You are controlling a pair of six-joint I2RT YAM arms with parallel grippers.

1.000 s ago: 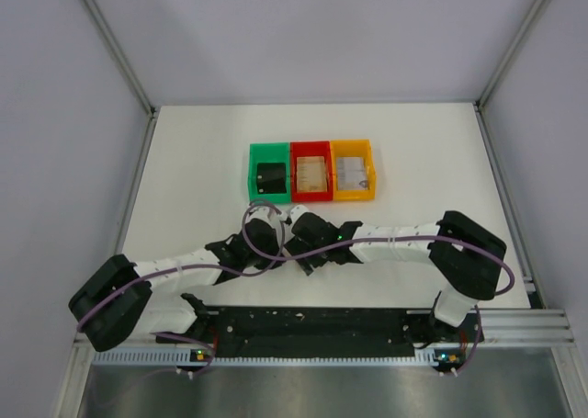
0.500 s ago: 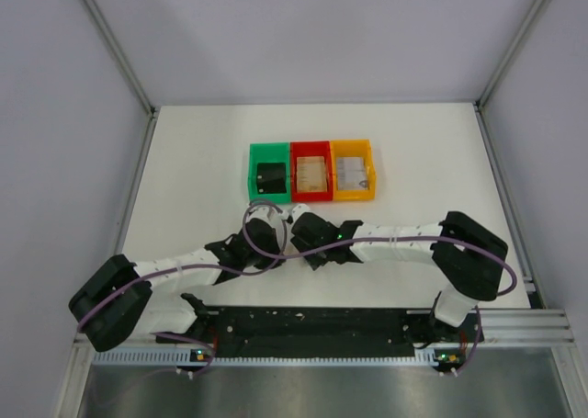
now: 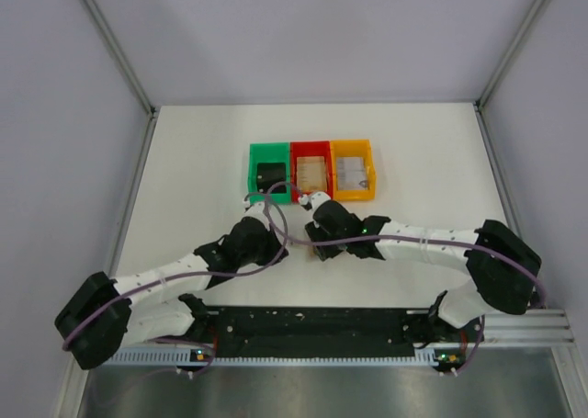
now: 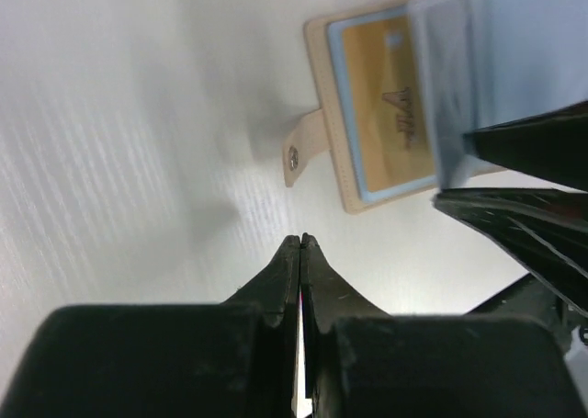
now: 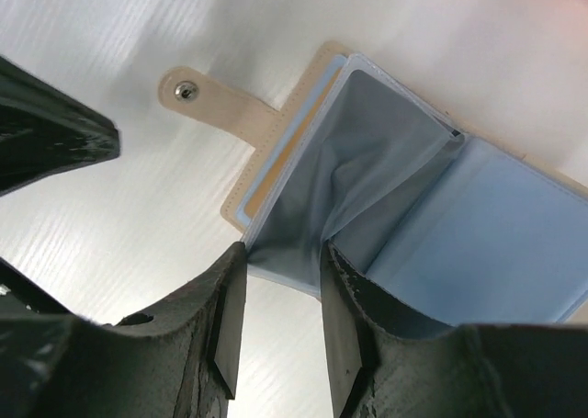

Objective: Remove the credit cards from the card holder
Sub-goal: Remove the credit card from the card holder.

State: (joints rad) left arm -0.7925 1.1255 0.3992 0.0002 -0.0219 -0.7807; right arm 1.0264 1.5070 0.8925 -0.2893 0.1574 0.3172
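The card holder (image 5: 432,216) lies open on the white table, tan outside, light blue inside, with a snap strap (image 5: 188,92). A gold card (image 4: 390,115) sits in its left panel. My right gripper (image 5: 280,248) has its fingers pressed on both sides of a blue sleeve, which is lifted off the gold card. My left gripper (image 4: 301,239) is shut with nothing seen in it, just beside the strap (image 4: 299,152). In the top view both wrists meet in front of the bins and hide the holder.
Three bins stand in a row behind the grippers: green (image 3: 253,175) with a black card (image 3: 272,174), red (image 3: 310,146) with a tan card (image 3: 311,173), orange (image 3: 353,143) with a grey card (image 3: 350,172). Metal frame posts edge the table.
Both wrists have moved away from me toward the bins. The left elbow has swung down and left, the right elbow out to the right.
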